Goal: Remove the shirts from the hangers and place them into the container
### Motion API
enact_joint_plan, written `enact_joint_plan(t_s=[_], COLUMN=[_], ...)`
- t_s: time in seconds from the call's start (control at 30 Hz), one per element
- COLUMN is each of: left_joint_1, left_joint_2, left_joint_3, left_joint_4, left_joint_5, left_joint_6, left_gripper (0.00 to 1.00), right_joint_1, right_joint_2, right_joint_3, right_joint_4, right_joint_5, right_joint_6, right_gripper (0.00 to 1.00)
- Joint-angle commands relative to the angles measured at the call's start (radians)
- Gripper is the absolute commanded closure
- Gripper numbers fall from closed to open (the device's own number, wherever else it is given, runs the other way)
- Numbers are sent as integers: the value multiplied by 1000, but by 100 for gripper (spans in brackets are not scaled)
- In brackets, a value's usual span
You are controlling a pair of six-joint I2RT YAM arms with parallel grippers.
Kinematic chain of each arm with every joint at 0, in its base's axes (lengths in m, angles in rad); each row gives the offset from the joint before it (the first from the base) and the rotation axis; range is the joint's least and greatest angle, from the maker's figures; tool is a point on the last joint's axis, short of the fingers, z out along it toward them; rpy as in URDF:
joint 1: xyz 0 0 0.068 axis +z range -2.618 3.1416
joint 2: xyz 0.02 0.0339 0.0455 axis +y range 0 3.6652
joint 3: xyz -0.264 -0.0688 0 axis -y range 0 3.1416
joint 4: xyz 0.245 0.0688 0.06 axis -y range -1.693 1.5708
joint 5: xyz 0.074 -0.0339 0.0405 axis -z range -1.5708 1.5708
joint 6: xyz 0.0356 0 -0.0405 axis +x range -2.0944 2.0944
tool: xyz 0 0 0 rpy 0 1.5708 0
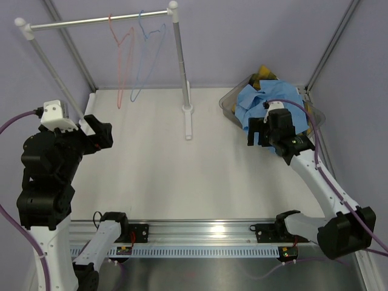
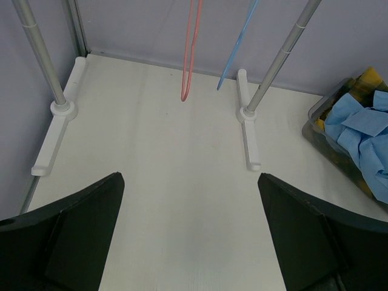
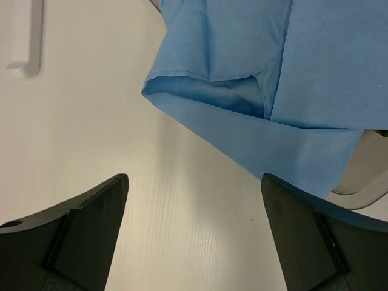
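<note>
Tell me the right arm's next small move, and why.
Probably lower the open right end effector onto the overhanging flap of the light blue shirt and close on it, ready to lift it inside. That flap spills over the container's rim towards the table, while the red hanger and blue hanger already hang bare.

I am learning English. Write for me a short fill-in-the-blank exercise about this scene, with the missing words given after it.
1. The red hanger and the blue hanger hang on the rail with no ____ on them.
2. In the container, the plaid shirt lies under the ____ one.
3. The left gripper and the right gripper are both ____ and hold nothing.

Missing words: shirts; blue; open.
</note>
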Motion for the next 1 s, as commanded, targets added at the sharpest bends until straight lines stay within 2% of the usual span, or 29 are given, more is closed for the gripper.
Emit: enact_joint_plan(t_s=[0.0, 0.27, 0.5, 0.6, 0.63, 0.73, 0.77, 0.83, 0.97], left_joint_1=[-4, -4, -6, -10, -10, -15, -15, -18, -21], left_joint_2=[4, -22, -28, -27, -25, -27, -28, -25, -25], left_joint_3=[-2, -37, -43, -42, -40, -42, -42, -40, -36], left_joint_4=[35, 35, 37, 35, 37, 35, 35, 34, 35], left_joint_5=[-6, -14, -15, -17, -17, -21, -23, -26, -34], left_joint_6=[3, 11, 17, 18, 20, 21, 24, 27, 32], left_gripper=[1, 1, 1, 1, 1, 1, 1, 1, 1], right_joint_1=[5, 16, 17, 17, 17, 16, 14, 8, -68], right_joint_2=[69, 259, 339, 350, 353, 362, 365, 371, 374], right_joint_3=[55, 84, 124, 144, 147, 160, 164, 179, 226], right_joint_4=[79, 182, 188, 184, 182, 181, 179, 179, 171], right_joint_5=[83, 173, 225, 242, 247, 285, 307, 319, 311], right_joint_6=[-10, -25, -40, -48, -49, -62, -69, -74, -45], right_gripper=[0, 5, 21, 41, 59, 80, 91, 99, 100])
